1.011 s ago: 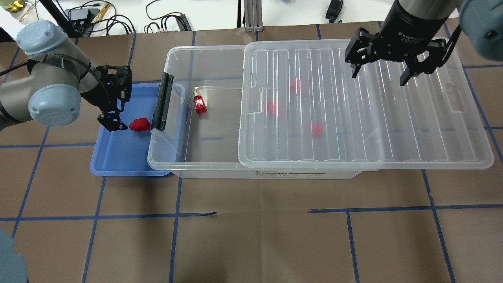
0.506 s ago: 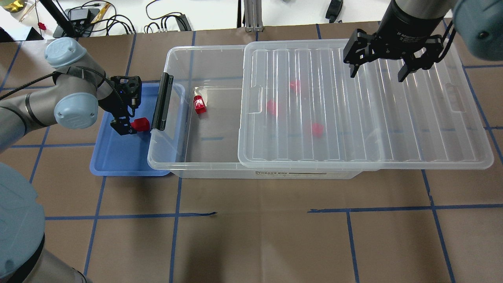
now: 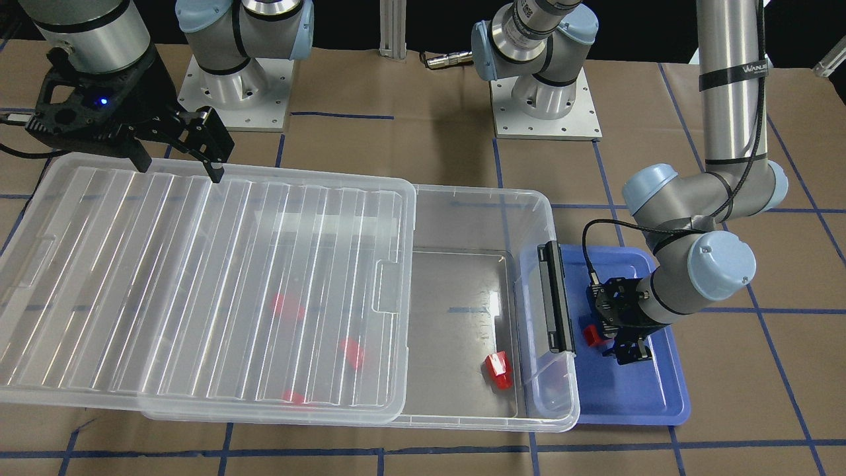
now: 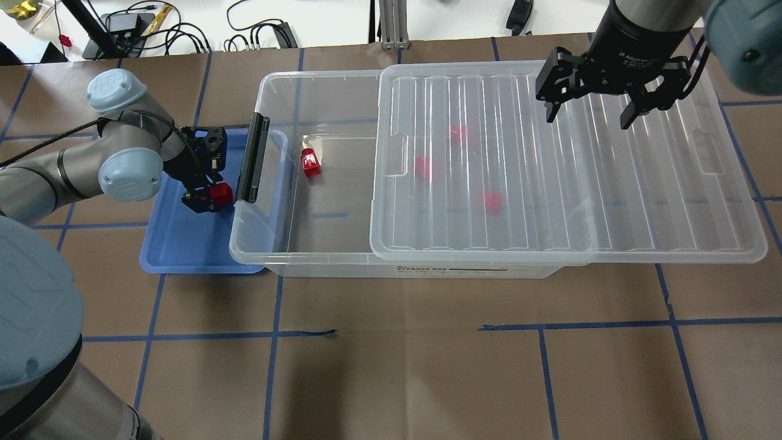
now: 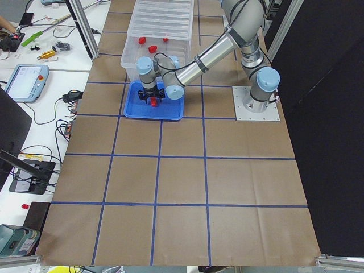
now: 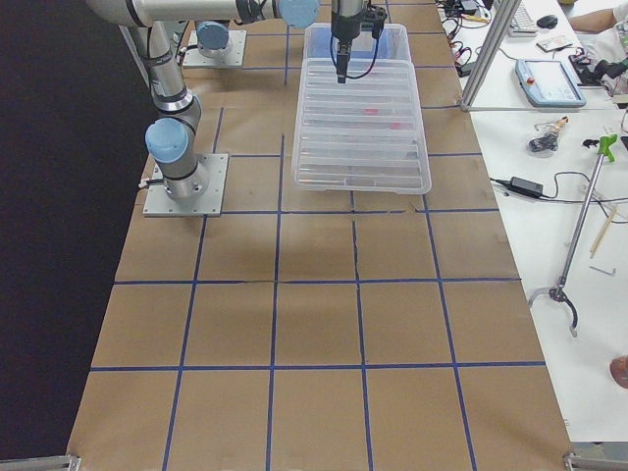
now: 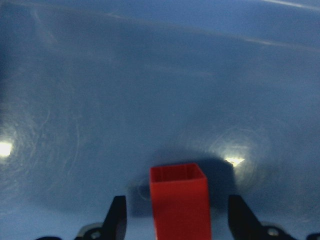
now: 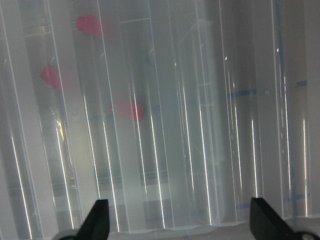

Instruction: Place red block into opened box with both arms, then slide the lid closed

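My left claw (image 7: 179,218) is black, the block (image 4: 220,193) glossy red, the tray (image 4: 183,244) blue, the ribbed lid (image 4: 611,183) clear, the bench (image 4: 427,366) brown with blue lines.

3 red pieces (image 4: 423,166) look blurry under the ribbed lid (image 4: 550,183), and the red block (image 7: 179,200) is cut off by the left wrist view's bottom edge.

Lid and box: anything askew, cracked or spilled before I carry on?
Nothing stands out. The lid lies square on the box, slid open and overhanging the end away from the latch. No cracks or spills. Four red blocks lie inside; a fifth red block sits in the blue tray between the left gripper's open jaws.
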Tool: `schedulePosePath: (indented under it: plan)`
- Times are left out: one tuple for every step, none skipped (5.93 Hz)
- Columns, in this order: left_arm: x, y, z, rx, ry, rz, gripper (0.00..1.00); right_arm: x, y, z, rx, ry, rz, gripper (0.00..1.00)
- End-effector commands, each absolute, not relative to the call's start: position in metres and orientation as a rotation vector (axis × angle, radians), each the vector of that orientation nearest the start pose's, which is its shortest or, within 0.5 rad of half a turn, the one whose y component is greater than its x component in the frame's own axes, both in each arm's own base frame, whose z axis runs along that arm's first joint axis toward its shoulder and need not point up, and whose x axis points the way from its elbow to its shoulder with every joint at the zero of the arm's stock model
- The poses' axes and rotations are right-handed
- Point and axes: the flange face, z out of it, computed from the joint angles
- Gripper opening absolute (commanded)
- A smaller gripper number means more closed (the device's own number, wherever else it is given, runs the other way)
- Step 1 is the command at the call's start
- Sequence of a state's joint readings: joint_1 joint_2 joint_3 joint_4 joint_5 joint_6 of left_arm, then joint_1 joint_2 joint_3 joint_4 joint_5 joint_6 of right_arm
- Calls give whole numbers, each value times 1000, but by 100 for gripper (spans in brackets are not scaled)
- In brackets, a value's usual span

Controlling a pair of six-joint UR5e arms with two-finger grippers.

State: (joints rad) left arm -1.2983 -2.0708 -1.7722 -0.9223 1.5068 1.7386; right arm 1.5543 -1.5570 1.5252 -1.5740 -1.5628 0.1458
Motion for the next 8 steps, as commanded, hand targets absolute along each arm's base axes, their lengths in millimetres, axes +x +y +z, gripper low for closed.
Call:
schedulePosePath:
  plan:
    - [28, -619, 188, 2143, 2378, -61, 4, 126, -503, 502, 252, 3120, -45, 100]
    - [19, -625, 215, 2148, 2349, -70, 3, 125, -503, 502, 256, 3120, -45, 100]
    - [16, -626, 258, 2182, 2378, -19, 3, 125, -503, 502, 254, 3120, -45, 100]
    - [5, -619, 305, 2204, 2386, -4, 3, 125, -503, 502, 256, 3120, -45, 100]
    - [-27, -601, 356, 2170, 2363, -40, 3, 124, -503, 501, 257, 3123, -40, 100]
    - [-63, -586, 386, 2111, 2379, -75, 3, 124, -503, 502, 259, 3123, -38, 100]
    - [-105, -573, 406, 2118, 2342, -111, 3, 123, -503, 502, 262, 3123, -38, 100]
    - [-128, -568, 401, 2104, 2366, -105, 3, 123, -502, 501, 266, 3120, -28, 100]
